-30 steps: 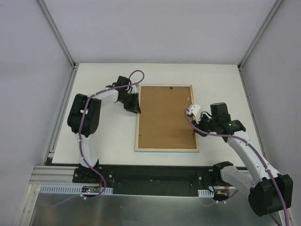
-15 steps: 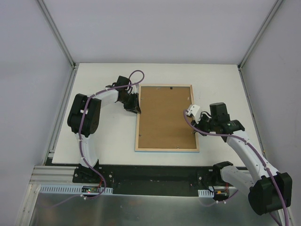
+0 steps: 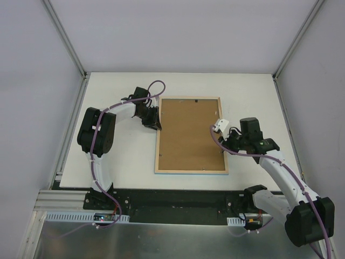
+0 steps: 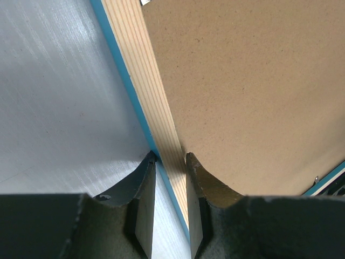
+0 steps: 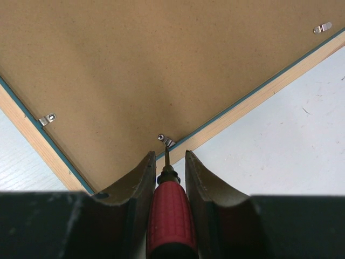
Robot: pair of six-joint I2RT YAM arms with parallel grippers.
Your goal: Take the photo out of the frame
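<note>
The frame [image 3: 191,171] is lying face down near the middle of the white surface [image 3: 118,156], its long sides running away from the arm bases, so its pale wood back edges and the plain brown backing board [image 3: 188,135] are facing up. A thin line of turquoise is showing along the outer rim in the left wrist view, and along the inner edge, next to the board, in the right one. The left fingers [image 4: 150,168] are reaching in from the left and closing on the frame's left rail about a third of the way down from its far corner. The wood strip is passing between them, with one finger outside on the surface and the other over the edge of the board. The right fingers [image 5: 146,167] are sitting at the frame's right side, toward the near corner, clamping a red-handled screwdriver [image 5: 170,213]. Its thin tip is pointing at a small metal clip [image 5: 166,140] where the board is meeting the right rail, touching it or almost so. Two more clips [image 5: 48,118] [image 5: 322,27] are lying along the board's edges, well apart from the fingers.
</note>
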